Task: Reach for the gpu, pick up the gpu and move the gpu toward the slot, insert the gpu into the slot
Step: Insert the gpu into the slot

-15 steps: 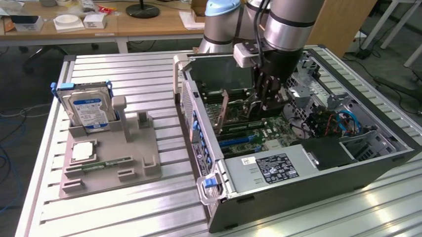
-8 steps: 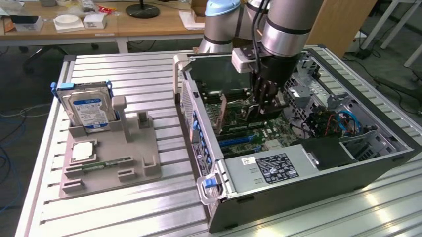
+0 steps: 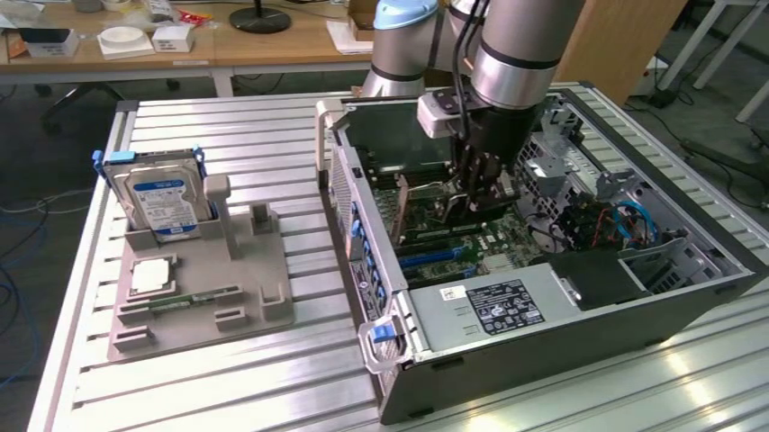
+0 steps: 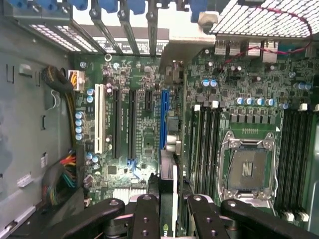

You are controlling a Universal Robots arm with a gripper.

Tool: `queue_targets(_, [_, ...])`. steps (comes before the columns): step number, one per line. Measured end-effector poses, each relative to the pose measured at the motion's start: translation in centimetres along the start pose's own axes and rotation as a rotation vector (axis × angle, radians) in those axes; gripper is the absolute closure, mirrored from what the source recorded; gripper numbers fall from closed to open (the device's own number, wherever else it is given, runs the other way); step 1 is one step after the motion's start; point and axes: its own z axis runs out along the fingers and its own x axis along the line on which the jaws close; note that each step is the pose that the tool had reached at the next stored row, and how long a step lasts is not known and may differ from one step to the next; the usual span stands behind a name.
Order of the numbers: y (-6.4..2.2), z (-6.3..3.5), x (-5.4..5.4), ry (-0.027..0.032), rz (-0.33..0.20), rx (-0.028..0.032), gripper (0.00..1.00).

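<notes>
Gripper [image 4: 172, 204] is clamping the gpu [image 4: 168, 174] edge-on, seemingly lining it up over the blue slot [image 4: 163, 119] for straight insertion.

Soft overhead room light, with glare streaks on the ribbed table [image 3: 240, 378] toward the exterior view's right. Inside the computer case [image 3: 481, 351] the motherboard [image 4: 144, 124] is dim and patchily lit. The fingers [image 4: 144, 219] and gpu [image 4: 168, 184] edge are shadowed.

Silver-grey tubular arm [image 3: 520, 45] with pale blue joint caps [image 3: 402, 13] — black cable [image 3: 462, 54], black screw-studded gripper [image 3: 477, 202] fingers [image 4: 145, 219].
</notes>
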Motion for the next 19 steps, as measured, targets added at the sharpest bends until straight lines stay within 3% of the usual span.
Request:
queue_targets(5, [0.19, 0.20, 0.0, -0.0002, 0.000, 0.0003, 0.73])
queue_targets(19, [1.06, 1.99, -0.5, 0.0001, 0.000, 0.0015, 0.73])
